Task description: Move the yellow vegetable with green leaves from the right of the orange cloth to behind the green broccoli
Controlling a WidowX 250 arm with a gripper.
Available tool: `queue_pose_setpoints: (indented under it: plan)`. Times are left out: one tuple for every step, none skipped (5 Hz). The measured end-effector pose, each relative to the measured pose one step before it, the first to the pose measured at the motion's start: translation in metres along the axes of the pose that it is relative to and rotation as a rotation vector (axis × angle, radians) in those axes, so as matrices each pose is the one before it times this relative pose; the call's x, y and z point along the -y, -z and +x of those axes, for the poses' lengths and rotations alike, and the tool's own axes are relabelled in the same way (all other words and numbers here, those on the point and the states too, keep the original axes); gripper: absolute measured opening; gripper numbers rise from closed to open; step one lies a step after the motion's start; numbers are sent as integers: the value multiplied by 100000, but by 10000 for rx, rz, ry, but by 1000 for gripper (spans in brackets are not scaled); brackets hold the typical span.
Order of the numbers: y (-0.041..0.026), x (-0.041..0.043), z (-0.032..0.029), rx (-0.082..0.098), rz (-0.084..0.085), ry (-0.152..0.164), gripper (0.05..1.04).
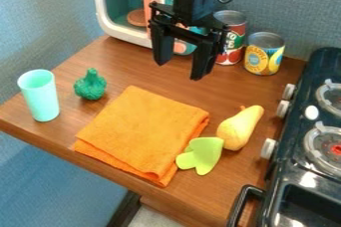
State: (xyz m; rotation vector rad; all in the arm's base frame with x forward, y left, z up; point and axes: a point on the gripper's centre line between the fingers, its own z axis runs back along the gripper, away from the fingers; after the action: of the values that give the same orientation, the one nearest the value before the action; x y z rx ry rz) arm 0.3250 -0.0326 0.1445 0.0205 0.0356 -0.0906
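We see the black gripper hanging over the back of the wooden tabletop, its two fingers spread well apart and pointing down, with nothing held between them. Nearest to it in the view are the red-labelled can, standing upright just beside it, and the folded orange cloth, which lies flat in the middle of the tabletop.

Behind the gripper we see a white and teal toy microwave with a pink handle. Just right of the red-labelled can stands a shorter can with a yellow and blue label, also upright.

To the left of the cloth sits a dark green toy vegetable, and farther left a mint-green cup stands upright near the tabletop's edge. At the cloth's right corner we find a lime-green mitt-shaped piece, with a yellow pear-shaped toy right next to it, lying on its side with its narrow end pointing away from the piece.

Along the right side we have a black toy stove with round burners, pale knobs and a dark handle at its front.
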Motion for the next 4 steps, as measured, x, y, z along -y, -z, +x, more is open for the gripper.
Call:
queue_pose_setpoints:
  plan:
    - [1148,93,22,-354,-39,-1,1001]
    - [1527,998,1385,-81,-463,238,1001]
    - [332,1653,1236,76,-27,496,1001]
    - [215,513,1083,102,-6,46,1001]
